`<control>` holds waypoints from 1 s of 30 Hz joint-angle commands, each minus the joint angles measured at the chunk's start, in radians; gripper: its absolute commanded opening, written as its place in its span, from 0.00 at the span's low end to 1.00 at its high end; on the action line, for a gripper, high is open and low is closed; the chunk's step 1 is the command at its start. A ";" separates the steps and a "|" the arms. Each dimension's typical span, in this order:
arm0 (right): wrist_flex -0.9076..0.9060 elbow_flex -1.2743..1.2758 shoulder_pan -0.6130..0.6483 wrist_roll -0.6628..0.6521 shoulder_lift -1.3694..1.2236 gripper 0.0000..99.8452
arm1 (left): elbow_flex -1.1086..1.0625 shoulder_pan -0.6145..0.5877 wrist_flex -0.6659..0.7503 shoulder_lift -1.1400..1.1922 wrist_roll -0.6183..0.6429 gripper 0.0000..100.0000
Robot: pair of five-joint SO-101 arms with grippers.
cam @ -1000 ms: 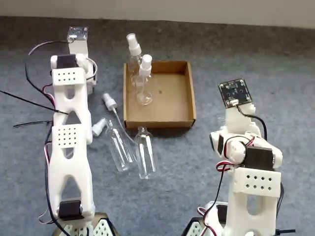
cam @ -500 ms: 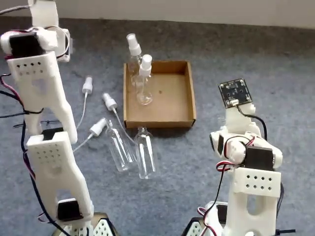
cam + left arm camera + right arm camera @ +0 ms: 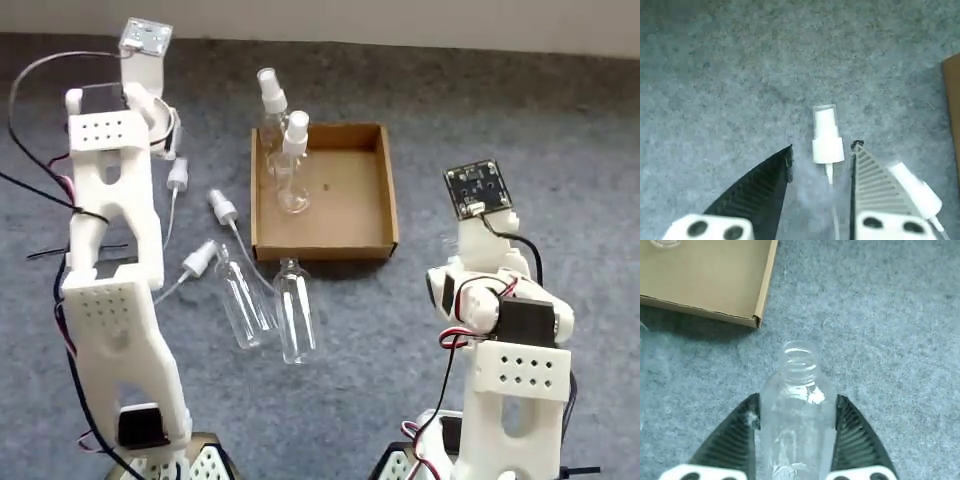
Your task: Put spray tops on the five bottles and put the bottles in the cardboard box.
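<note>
Cardboard box [image 3: 345,205] held two capped bottles [image 3: 293,170], far left. We had our left gripper [image 3: 823,146] half open above a loose spray top [image 3: 826,131], right gripper [image 3: 798,401] clamped on an uncapped bottle [image 3: 800,371].

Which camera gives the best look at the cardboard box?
The high view: the whole cardboard box from above, all four walls. The right wrist view catches one corner, the left wrist view a sliver of edge.
</note>
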State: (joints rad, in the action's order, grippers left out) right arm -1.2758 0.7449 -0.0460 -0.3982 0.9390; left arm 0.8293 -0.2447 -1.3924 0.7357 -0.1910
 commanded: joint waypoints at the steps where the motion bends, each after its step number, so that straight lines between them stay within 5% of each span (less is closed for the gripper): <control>1: 0.012 -0.008 0.005 0.005 0.021 0.01 | 0.085 0.022 0.041 0.085 -0.009 0.17; 11: 0.012 -0.008 0.005 0.005 0.021 0.01 | 0.383 0.025 0.037 0.386 -0.009 0.17; 19: 0.015 -0.008 0.005 0.005 0.021 0.01 | 0.407 0.025 0.025 0.446 -0.008 0.05; 30: 0.016 -0.015 0.005 0.005 0.021 0.01 | 0.843 0.025 -0.362 0.291 -0.008 0.02</control>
State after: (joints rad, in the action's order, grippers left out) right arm -1.2758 0.7449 -0.0460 -0.3982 0.9390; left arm 1.4768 -0.2417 -1.6134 1.1745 -0.1926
